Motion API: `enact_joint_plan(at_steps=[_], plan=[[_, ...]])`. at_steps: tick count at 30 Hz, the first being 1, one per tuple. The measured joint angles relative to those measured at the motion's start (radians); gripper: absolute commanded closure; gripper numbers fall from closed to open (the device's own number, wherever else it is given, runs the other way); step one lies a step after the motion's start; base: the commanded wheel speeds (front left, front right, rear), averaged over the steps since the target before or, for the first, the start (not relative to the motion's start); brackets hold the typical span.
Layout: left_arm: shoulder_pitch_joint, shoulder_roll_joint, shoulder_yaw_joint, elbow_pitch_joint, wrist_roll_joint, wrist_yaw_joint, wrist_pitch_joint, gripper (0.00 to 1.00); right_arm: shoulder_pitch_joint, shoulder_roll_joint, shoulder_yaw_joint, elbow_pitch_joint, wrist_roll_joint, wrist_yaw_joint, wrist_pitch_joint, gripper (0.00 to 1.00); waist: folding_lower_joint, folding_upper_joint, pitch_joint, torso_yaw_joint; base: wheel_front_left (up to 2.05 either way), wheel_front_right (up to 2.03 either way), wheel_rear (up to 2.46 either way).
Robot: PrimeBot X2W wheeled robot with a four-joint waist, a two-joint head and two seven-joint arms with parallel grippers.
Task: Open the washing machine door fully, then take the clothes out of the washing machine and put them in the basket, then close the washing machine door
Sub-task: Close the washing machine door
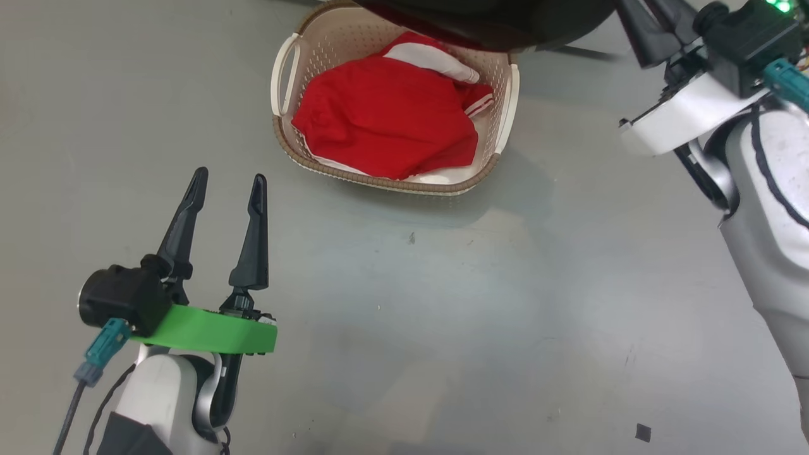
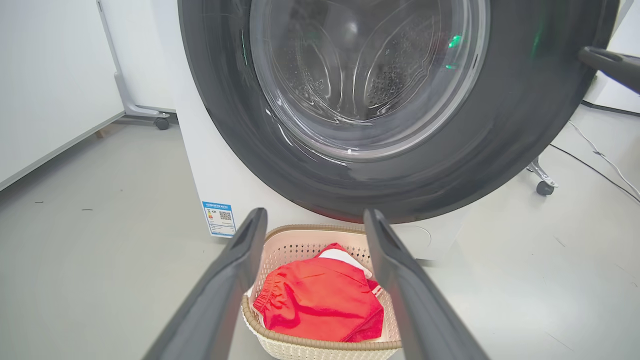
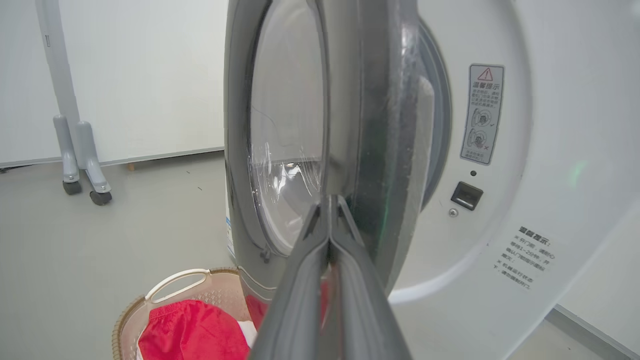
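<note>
Step in hand: last leg now, closing the door. The clothes (image 1: pixel 385 120) are in the basket (image 1: pixel 335 47), so the unloading looks finished.
Where the door is: the washing machine door (image 2: pixel 225 100) hangs part-open, swung out over the basket's far side. From the right wrist it shows almost edge-on, standing clear of the white front of the washing machine (image 3: pixel 550 150).
Right gripper (image 3: pixel 329 202): fingers pressed together with nothing between them, tips right up at the door's black rim (touching or just off it, I can't call that one).
Left gripper (image 1: pixel 229 174): spread wide and empty, hovering over the floor (image 1: pixel 411 284) near the basket, fingers aimed at the basket and the door beyond.
Next move: to my eye, a steady push on the door's free edge, following the hinge's arc until the catch meets the latch slot (image 3: pixel 467 195). That rim is glossy and curved, so closed fingertips could skid off if the push goes off-square.
Which way the door points: its round face looks out toward the left wrist camera, free edge nearest the right gripper, hinge side judged to be the far one. Being round, it has no long axis to speak of.
Basket and clothes: the basket's long axis runs handle to handle across the head view, tilted slightly, with the clothes spread along it and the white-striped part at the door end.
</note>
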Motion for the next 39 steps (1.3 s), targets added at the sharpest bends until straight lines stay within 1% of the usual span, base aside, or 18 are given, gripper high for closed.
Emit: enact_joint_plan(at_steps=[2, 8, 12, 16, 20, 25, 39], plan=[[-0.008, -0.001, -0.002, -0.003, 0.000, -0.003, 0.000, 0.00, -0.023, -0.001, -0.013, 0.010, 0.022, 0.000, 0.003, 1.00, 0.0000, 0.0000, 0.016, 0.001, 0.00, 0.00, 0.00], [-0.035, -0.007, -0.011, -0.006, 0.000, -0.004, 0.000, 0.00, -0.098, -0.034, -0.019, 0.040, 0.024, 0.000, 0.012, 1.00, 0.0000, 0.0000, 0.064, 0.008, 0.00, 0.00, 0.00], [-0.045, -0.008, -0.030, -0.004, 0.000, -0.008, 0.000, 0.00, -0.152, -0.051, -0.001, 0.053, 0.022, 0.000, 0.030, 1.00, 0.0000, 0.0000, 0.095, 0.013, 0.00, 0.00, 0.00], [-0.064, -0.010, -0.031, -0.006, 0.000, -0.011, 0.000, 0.00, -0.207, -0.053, 0.011, 0.066, 0.022, 0.000, 0.032, 1.00, 0.0000, 0.0000, 0.125, 0.017, 0.00, 0.00, 0.00], [-0.079, -0.011, -0.029, -0.007, 0.000, -0.011, 0.000, 0.00, -0.269, -0.052, -0.011, 0.087, 0.035, 0.000, 0.032, 1.00, 0.0001, 0.0000, 0.153, 0.020, 0.00, 0.00, 0.00], [-0.098, -0.013, -0.034, -0.007, -0.015, -0.011, 0.000, 0.00, -0.346, -0.082, -0.021, 0.126, 0.034, 0.000, 0.033, 1.00, 0.0001, 0.0000, 0.187, 0.025, 0.00, 0.00, 0.00], [-0.114, -0.015, -0.043, -0.003, -0.048, -0.007, 0.000, 0.00, -0.457, -0.107, 0.019, 0.213, 0.021, 0.002, 0.041, 1.00, 0.0001, 0.0000, 0.217, 0.048, 0.00, 0.00, 0.00]])
